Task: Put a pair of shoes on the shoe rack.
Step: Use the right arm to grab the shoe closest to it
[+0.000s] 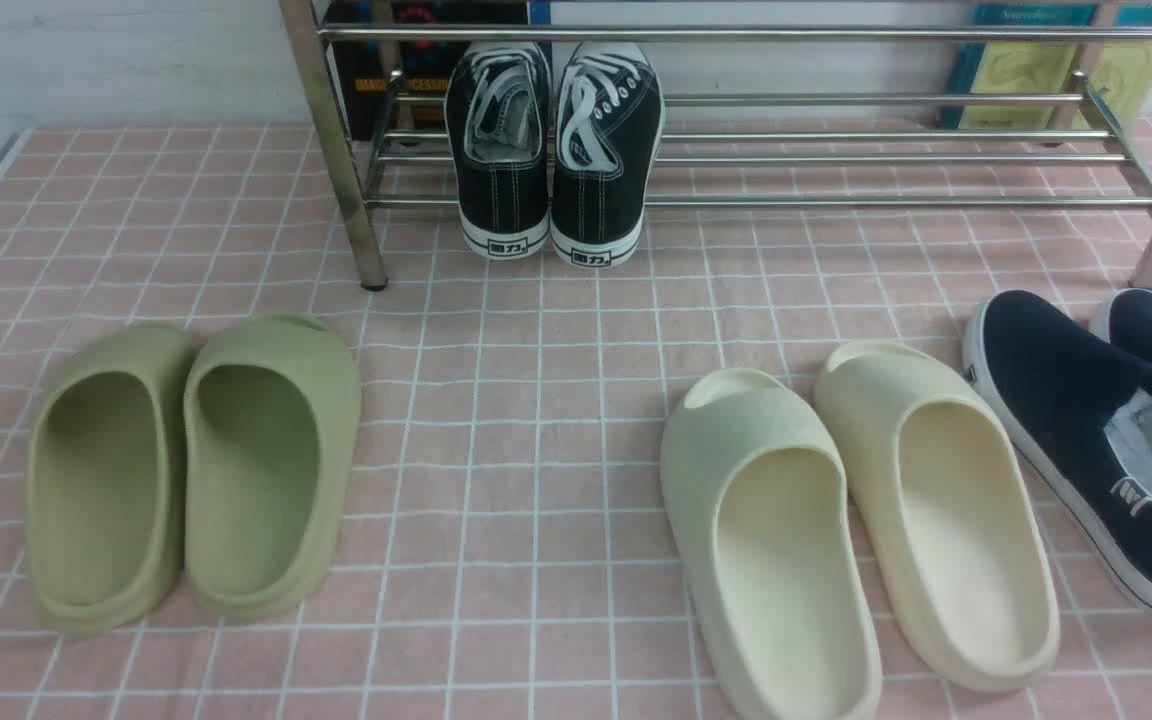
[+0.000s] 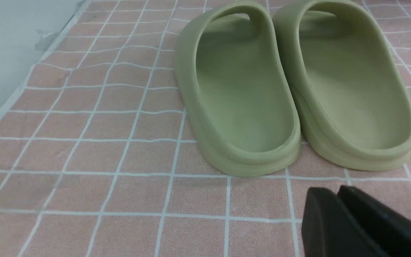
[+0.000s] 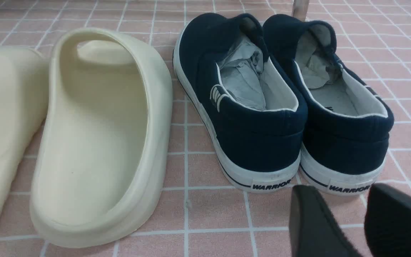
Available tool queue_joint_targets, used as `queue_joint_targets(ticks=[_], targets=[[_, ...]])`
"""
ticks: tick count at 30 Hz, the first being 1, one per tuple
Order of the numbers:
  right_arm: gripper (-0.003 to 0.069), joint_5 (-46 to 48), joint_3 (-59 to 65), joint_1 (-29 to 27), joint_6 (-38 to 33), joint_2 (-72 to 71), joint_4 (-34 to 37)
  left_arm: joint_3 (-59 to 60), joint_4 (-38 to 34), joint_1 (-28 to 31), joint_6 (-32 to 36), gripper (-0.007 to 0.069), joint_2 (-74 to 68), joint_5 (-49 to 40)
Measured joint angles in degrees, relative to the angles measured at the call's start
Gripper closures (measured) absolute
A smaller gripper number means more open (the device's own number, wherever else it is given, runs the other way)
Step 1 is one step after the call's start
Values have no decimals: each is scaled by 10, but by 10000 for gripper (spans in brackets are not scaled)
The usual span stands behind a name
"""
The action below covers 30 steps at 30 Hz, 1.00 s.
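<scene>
Green slides (image 1: 266,460), cream slides (image 1: 936,520), black sneakers (image 1: 601,170)

Likely a home entryway: shoe rack (image 1: 334,150), green slides (image 1: 256,470), checked cloth (image 1: 536,450).

Shows only as fingertips in the two wrist views. On the left gripper (image 2: 334,192): two matte black fingers (image 2: 325,228), thick and wedge-like, broadening back from blunt, rounded tips, with smooth flat faces and softly bevelled edges catching a faint grey sheen. On the right gripper (image 3: 341,191): fingers (image 3: 310,221) of the same matte black, rounded at the tips, finely grainy on the faces, slightly paler along the lit edge. Looks plain black all over.
</scene>
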<state>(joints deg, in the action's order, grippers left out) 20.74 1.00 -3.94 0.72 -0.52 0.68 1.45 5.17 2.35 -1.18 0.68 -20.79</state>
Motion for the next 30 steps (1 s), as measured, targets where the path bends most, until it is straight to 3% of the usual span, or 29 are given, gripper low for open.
queue_joint_targets(ticks=[30], targets=[[419,0,0,0,0,0,-7,0,1,0,0,526,0,0]])
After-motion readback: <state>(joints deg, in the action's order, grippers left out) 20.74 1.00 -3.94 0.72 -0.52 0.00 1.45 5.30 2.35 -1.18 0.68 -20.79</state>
